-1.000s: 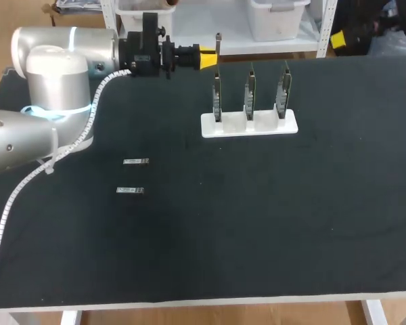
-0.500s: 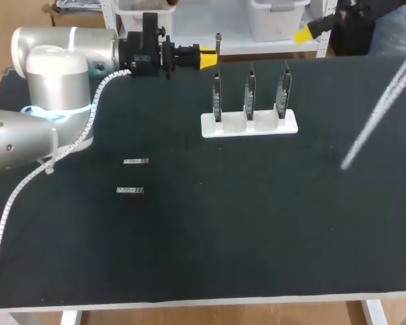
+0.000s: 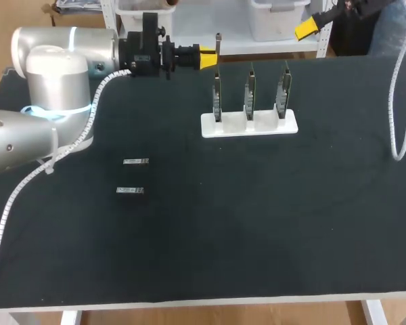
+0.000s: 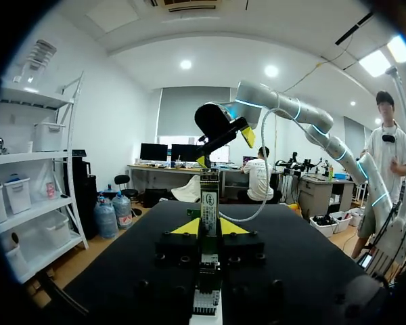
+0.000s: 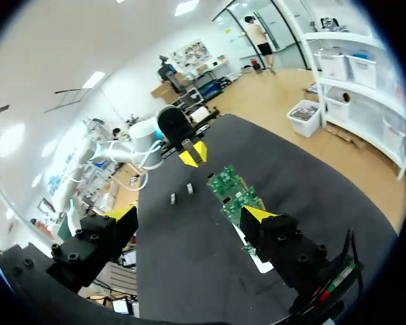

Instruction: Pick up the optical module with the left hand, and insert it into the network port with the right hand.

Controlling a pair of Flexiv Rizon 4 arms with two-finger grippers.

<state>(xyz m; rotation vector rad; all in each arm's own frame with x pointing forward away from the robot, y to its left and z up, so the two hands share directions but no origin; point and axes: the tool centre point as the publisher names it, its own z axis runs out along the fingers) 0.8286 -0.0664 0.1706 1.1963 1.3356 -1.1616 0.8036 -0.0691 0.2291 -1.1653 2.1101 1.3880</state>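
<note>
My surface [image 3: 257, 223] is a flat black mat with a pale strip along its near edge. A white holder [image 3: 265, 126] stands on it, a low, long block toward the far side, about midway across. Two small silver pieces lie flat on the black, well off to my left of the holder and nearer to me. The first piece [image 3: 136, 162] is the closer of the two to the holder. The second piece [image 3: 130, 191] lies near the first but apart from it, farther from the holder. Both lie lengthwise, the same way as the holder.
</note>
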